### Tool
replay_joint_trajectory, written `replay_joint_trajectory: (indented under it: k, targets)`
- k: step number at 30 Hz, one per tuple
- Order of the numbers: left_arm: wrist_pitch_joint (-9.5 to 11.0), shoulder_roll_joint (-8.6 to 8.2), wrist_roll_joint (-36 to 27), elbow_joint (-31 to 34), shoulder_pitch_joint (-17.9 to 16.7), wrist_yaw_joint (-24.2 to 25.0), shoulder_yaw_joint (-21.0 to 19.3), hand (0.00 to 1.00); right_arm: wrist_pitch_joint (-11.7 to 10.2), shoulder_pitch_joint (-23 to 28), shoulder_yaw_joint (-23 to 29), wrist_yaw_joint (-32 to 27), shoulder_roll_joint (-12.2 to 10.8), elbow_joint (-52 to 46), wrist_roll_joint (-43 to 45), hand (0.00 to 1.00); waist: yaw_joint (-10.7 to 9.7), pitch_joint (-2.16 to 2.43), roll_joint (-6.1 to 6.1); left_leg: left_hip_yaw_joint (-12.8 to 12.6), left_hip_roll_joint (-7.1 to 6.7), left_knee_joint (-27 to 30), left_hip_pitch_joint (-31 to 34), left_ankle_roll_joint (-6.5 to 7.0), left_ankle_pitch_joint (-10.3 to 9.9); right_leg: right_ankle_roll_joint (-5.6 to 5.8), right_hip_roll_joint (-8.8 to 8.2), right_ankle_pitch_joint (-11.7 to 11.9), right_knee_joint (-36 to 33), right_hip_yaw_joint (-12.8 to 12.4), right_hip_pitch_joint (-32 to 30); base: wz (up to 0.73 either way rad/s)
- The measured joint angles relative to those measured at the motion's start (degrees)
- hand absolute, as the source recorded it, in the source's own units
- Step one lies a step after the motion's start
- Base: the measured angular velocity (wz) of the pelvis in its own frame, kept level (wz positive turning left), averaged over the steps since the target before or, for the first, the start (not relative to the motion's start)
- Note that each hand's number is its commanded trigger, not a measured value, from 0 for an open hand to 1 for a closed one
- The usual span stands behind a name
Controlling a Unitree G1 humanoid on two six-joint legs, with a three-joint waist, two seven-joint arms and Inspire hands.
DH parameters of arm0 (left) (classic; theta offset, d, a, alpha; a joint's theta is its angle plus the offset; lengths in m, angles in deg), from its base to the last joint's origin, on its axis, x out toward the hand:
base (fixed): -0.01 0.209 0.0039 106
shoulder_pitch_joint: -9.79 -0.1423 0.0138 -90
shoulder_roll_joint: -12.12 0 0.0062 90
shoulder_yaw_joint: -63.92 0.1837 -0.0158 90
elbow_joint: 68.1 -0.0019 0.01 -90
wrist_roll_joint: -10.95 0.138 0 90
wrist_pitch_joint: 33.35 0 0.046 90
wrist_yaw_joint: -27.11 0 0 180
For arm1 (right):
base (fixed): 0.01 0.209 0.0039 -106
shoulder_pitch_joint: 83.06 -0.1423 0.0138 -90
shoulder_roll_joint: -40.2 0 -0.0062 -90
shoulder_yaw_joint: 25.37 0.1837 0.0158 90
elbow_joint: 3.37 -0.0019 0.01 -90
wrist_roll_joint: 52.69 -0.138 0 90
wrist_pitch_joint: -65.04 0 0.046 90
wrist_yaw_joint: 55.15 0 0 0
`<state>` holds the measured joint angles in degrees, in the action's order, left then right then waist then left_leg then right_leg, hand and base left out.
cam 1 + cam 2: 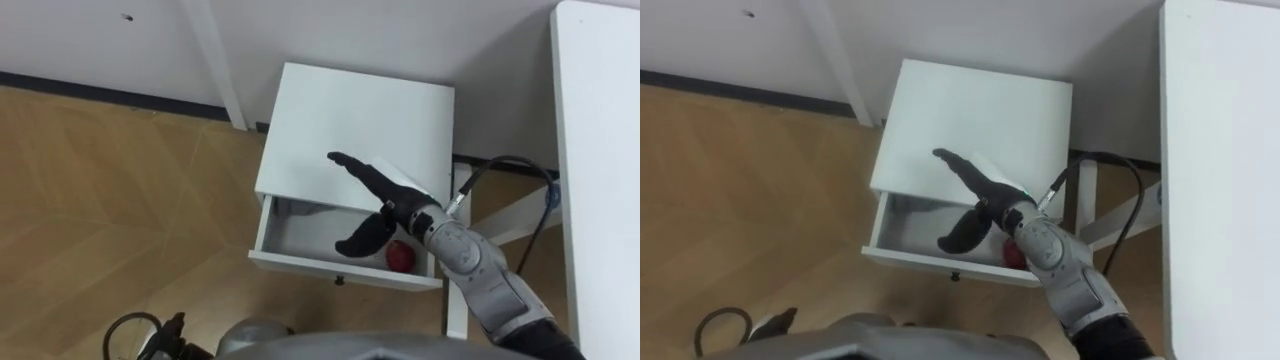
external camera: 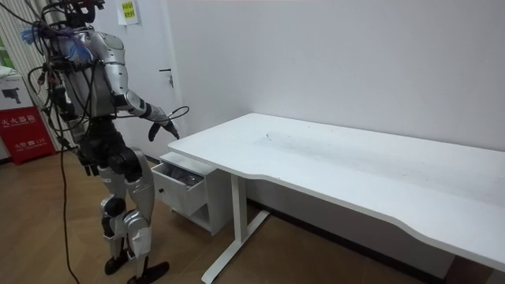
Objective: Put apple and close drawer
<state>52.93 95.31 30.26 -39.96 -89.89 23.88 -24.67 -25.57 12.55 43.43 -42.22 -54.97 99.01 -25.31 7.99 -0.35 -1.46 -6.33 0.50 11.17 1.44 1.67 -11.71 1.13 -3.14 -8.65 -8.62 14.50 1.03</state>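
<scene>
The left hand [image 2: 85, 164] seems to hang by the hip, open. Under the right hand [image 1: 388, 205] the drawer [image 1: 300, 228] stands open; this hand hovers with fingers straight and apart, holding nothing. The apple [image 1: 401, 256] lies in the drawer just below its palm, the table [image 1: 600, 150] off to its right.

The red apple [image 1: 401, 257] is partly covered by the right hand [image 1: 392, 205], the rear of the open drawer [image 1: 300, 235] is hidden beneath the cabinet top [image 1: 350, 120], the white desk [image 1: 600, 150] is cut off by the picture's edge, and the drawer's contents cannot be told in the room view.
</scene>
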Motion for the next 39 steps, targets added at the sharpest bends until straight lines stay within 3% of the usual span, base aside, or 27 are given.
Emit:
replay_joint_trajectory:
  k: [9, 13, 15, 17, 18, 19, 20, 21, 22, 23, 24, 25, 26, 27, 28, 29, 30, 31, 33, 34, 35, 38, 39]
  targets:
    - [0.3, -0.12, -1.9, -0.1, -0.6, -1.6, -0.1, 0.00, -0.1, 0.0, 0.6, -1.5, 0.2, 1.2, -3.5, 0.00, -1.4, 0.19, -0.29, 0.0, -0.03, 0.1, -0.1, 0.00, 0.0, 0.00, -0.08, 0.0, 0.0, 0.0, 0.4, 0.00]
    - [0.6, -1.03, -1.9, -0.8, -1.3, -3.9, -1.4, 0.00, -1.8, 0.7, 6.1, -6.8, -0.4, 9.0, -6.8, 0.00, -2.3, 0.20, -0.33, -0.1, -0.28, 0.1, -1.1, 0.09, 0.0, 0.17, -0.67, -0.1, -0.2, 0.0, 1.4, 0.03]
    - [0.6, -1.16, -2.8, -1.8, -1.6, -4.0, -2.1, 0.00, -2.3, 0.8, 10.3, -9.9, -1.1, 15.4, -9.4, 0.00, -3.5, 0.23, -0.22, -0.5, -0.55, 0.8, -1.4, 0.68, -0.5, 0.94, -1.28, -0.7, -1.9, 0.2, 1.5, 0.15]
    - [0.6, -1.87, -3.0, -2.5, -1.4, -4.1, -3.7, 0.00, -2.5, 1.4, 17.1, -13.8, -0.8, 22.7, -12.3, 0.00, -5.4, 0.08, 0.87, -1.6, -1.02, 2.3, -0.8, 1.78, -1.5, 2.53, -3.44, -2.6, -13.9, -0.1, -3.7, 0.16]
    - [0.6, -1.75, -3.6, -2.8, -1.4, -4.1, -3.8, 0.00, -2.4, 1.9, 20.4, -16.2, -0.4, 26.3, -13.7, 0.00, -6.6, 0.00, 1.14, -1.9, -1.71, 2.8, -0.9, 2.49, -1.8, 2.40, -5.41, -2.2, -25.5, -0.4, -9.2, 0.20]
    - [0.7, -1.54, -3.7, -3.1, -1.2, -4.1, -4.1, 0.00, -2.4, 2.6, 22.0, -17.1, -0.1, 27.9, -14.2, 0.00, -7.1, 0.11, 1.00, -2.0, -2.33, 3.7, -0.9, 2.97, -2.1, 2.13, -6.83, -1.0, -31.8, -1.1, -12.4, 0.15]
    - [0.9, -1.46, -4.0, -3.7, -1.0, -4.2, -5.3, 0.00, -2.4, 3.4, 25.6, -18.5, 0.3, 30.6, -15.7, 0.00, -8.1, -0.03, 1.63, -2.3, -2.16, 6.4, -0.7, 4.14, -3.1, 2.12, -8.13, 6.0, -43.0, -4.2, -19.1, 0.00]
    - [1.2, -1.38, -4.1, -4.2, -0.8, -4.4, -5.6, 0.00, -2.4, 3.9, 27.2, -19.2, 0.6, 31.7, -16.3, 0.00, -8.7, 0.05, 2.26, -2.4, -1.75, 7.9, -0.3, 4.75, -3.7, 2.76, -8.00, 11.7, -48.3, -6.1, -22.9, -0.27]
    - [1.6, -0.57, -4.3, -5.1, -0.5, -4.9, -5.8, 0.00, -2.5, 3.8, 28.6, -20.8, 0.7, 33.1, -16.9, 0.00, -9.0, -0.08, 3.56, -2.8, -0.89, 10.2, 1.0, 5.35, -5.1, 1.96, -6.80, 15.6, -61.6, -9.3, -31.5, -0.63]
    - [1.5, 0.50, -5.3, -6.4, 0.6, -5.1, -5.7, 0.00, -3.2, 3.2, 29.3, -21.1, 0.5, 33.4, -19.2, 0.00, -9.2, -0.48, 4.06, -2.7, 0.10, 12.4, 2.3, 5.71, -5.8, 0.22, -5.34, 11.0, -80.0, -10.5, -40.4, -0.64]
    - [1.3, 0.80, -5.5, -7.4, 1.1, -5.1, -5.8, 0.00, -4.0, 3.3, 29.3, -21.4, 0.6, 34.1, -20.6, 0.00, -9.6, -0.85, 4.77, -2.4, 1.24, 13.1, 2.7, 5.73, -6.0, -0.41, -4.26, 8.8, -87.5, -10.0, -43.7, -0.41]
    - [0.6, 0.88, -6.3, -7.8, 2.5, -5.1, -5.8, 0.00, -5.3, 3.3, 29.1, -22.1, 1.2, 36.9, -23.4, 0.00, -9.9, -1.07, 7.21, -2.2, 4.15, 13.5, 3.3, 5.78, -6.2, -1.15, -2.57, 6.1, -97.6, -8.0, -49.2, -0.11]
    - [0.3, 1.02, -6.3, -7.2, 2.8, -5.1, -5.8, 0.00, -5.7, 3.3, 28.1, -22.4, 1.8, 40.7, -25.5, 0.00, -9.8, -0.98, 8.82, -1.8, 5.94, 13.5, 3.4, 5.35, -6.1, -0.42, -1.92, 4.5, -101.4, -7.9, -52.2, 0.00]
    - [0.2, 1.56, -6.2, -6.5, 2.8, -5.0, -5.9, 0.00, -5.3, 3.5, 26.7, -22.5, 1.9, 43.3, -26.9, 0.00, -9.8, -0.99, 8.68, -1.5, 5.43, 14.1, 3.3, 4.98, -6.3, 1.02, -2.50, 3.3, -100.1, -10.0, -52.7, 0.08]
    - [0.3, 1.83, -6.2, -6.5, 2.9, -5.0, -5.9, 0.00, -4.6, 3.5, 26.1, -22.5, 1.9, 44.0, -26.9, 0.00, -9.9, -1.23, 7.48, -1.5, 4.78, 14.8, 3.5, 5.24, -6.7, 1.35, -3.16, 3.0, -97.6, -11.5, -51.8, 0.16]
    - [0.2, 1.86, -6.2, -6.1, 2.2, -5.0, -5.9, 0.00, -3.6, 3.4, 25.6, -22.6, 1.9, 45.3, -27.2, 0.00, -10.1, -0.99, 6.71, -1.5, 3.71, 16.5, 4.1, 5.79, -7.6, 1.35, -4.48, 3.0, -88.4, -12.9, -47.5, 0.16]
    - [0.1, 1.54, -6.3, -5.3, 1.1, -4.9, -5.7, 0.00, -2.9, 3.4, 25.2, -22.6, 1.9, 46.5, -28.0, 0.00, -10.1, -1.04, 6.26, -1.2, 2.87, 17.4, 4.4, 6.04, -8.3, 1.67, -4.86, 3.2, -74.9, -12.6, -40.4, 0.16]
    - [0.1, 1.45, -6.3, -4.8, 0.3, -4.9, -5.6, 0.00, -2.9, 3.5, 24.8, -22.7, 1.9, 47.2, -28.7, 0.00, -10.2, -0.97, 6.21, -1.1, 2.53, 17.4, 4.3, 6.15, -8.5, 1.96, -4.85, 3.4, -67.5, -12.2, -36.3, 0.21]
    - [-0.2, 1.72, -6.2, -4.2, -2.1, -5.1, -5.7, 0.00, -2.3, 3.7, 24.7, -21.8, 1.0, 49.9, -30.1, 0.00, -9.5, -0.38, 4.16, -0.6, 0.02, 15.7, 3.8, 6.31, -7.9, 2.85, -4.90, 2.9, -39.5, -10.0, -19.8, 0.16]
    - [-0.4, 1.72, -6.2, -4.1, -2.2, -5.2, -5.7, 0.00, -2.2, 3.9, 24.7, -21.5, 0.9, 50.1, -30.1, 0.00, -9.1, -0.10, 3.26, -0.8, -0.48, 15.0, 3.6, 6.32, -7.4, 3.14, -4.65, 2.3, -33.4, -9.3, -16.3, -0.05]
    - [-0.6, 1.64, -6.2, -4.1, -2.2, -5.3, -5.7, 0.00, -2.3, 4.1, 24.7, -21.1, 0.7, 50.3, -30.1, 0.00, -7.7, -0.09, 2.19, -1.4, -1.27, 12.7, 2.9, 6.18, -6.5, 3.22, -4.33, 0.6, -22.7, -7.9, -10.7, -0.17]
    - [-0.3, 1.72, -6.1, -2.6, -2.5, -5.9, -6.5, 0.00, -2.5, 3.1, 24.3, -19.1, -0.1, 52.9, -30.3, 0.00, -6.1, 0.28, 0.43, -1.8, -1.64, 7.6, 0.7, 5.13, -4.5, 3.42, -2.77, 1.2, -5.8, -5.4, -1.9, -0.12]
    - [-0.2, 1.69, -6.2, -2.4, -2.7, -6.2, -6.9, 0.00, -2.5, 3.0, 24.3, -18.6, -0.2, 53.1, -30.3, 0.00, -6.1, 0.40, -0.11, -1.8, -1.67, 7.0, 0.2, 4.89, -4.3, 3.67, -2.71, 1.4, -3.9, -4.9, -0.9, 0.03]
